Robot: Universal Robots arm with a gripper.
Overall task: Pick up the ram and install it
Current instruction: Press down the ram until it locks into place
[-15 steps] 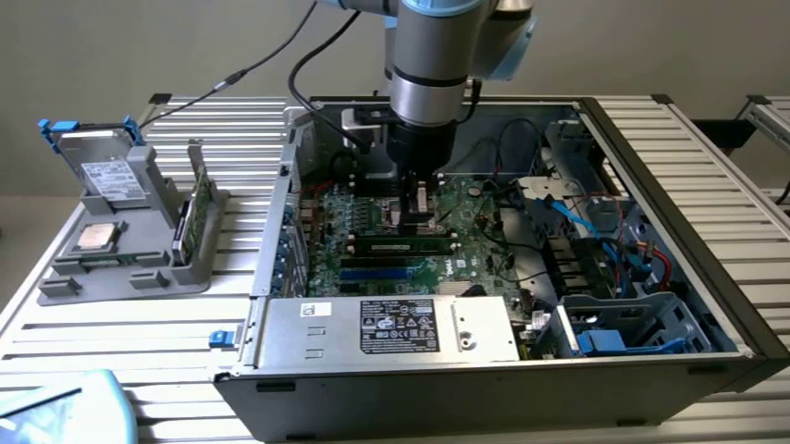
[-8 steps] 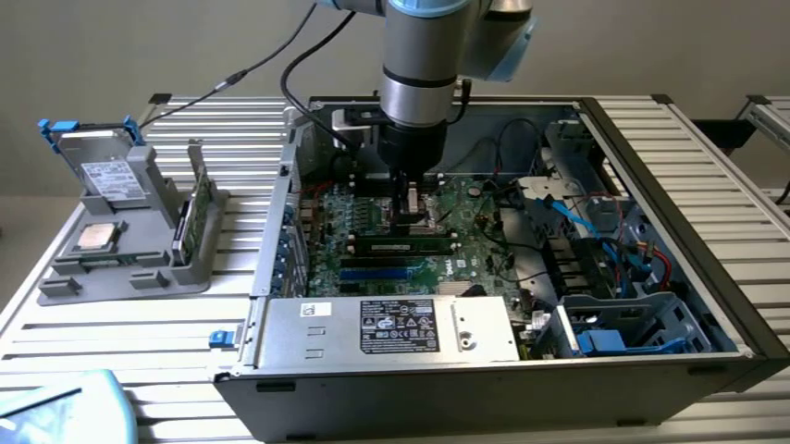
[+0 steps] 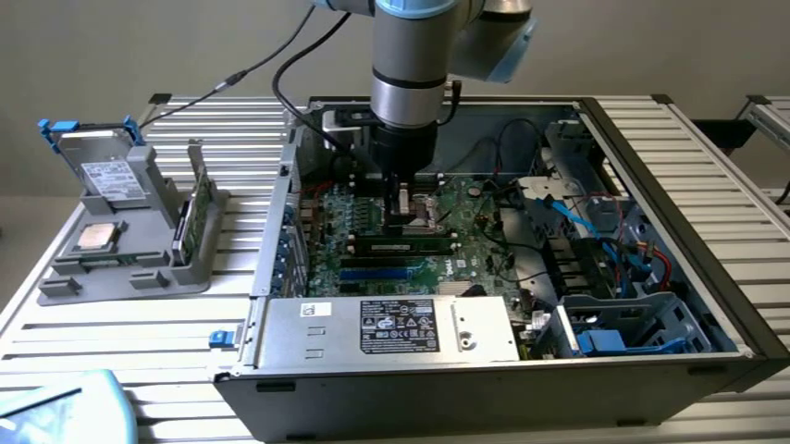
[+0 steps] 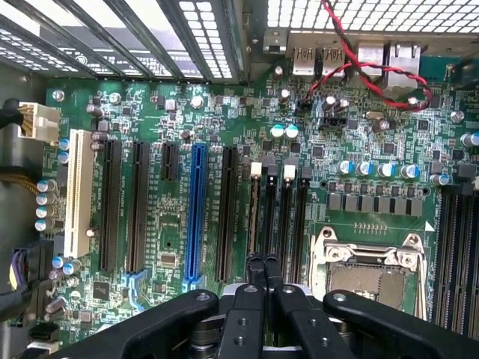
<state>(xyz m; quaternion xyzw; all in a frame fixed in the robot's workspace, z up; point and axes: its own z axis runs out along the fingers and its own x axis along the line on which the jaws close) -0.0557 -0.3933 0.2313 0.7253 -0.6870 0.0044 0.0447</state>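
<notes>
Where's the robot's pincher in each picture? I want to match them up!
Exterior view: the gripper hangs from the arm inside the open computer case, just above the green motherboard.
Wrist view: the gripper is the shut pair of black fingers over the narrow black slots.
Shared landmark: the blue slot on the motherboard.

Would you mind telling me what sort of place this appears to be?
Probably a robotics lab bench set up for computer assembly: an open desktop case lies on a slatted metal table, a grey fixture holds spare parts, and the robot arm reaches over the motherboard.
</notes>
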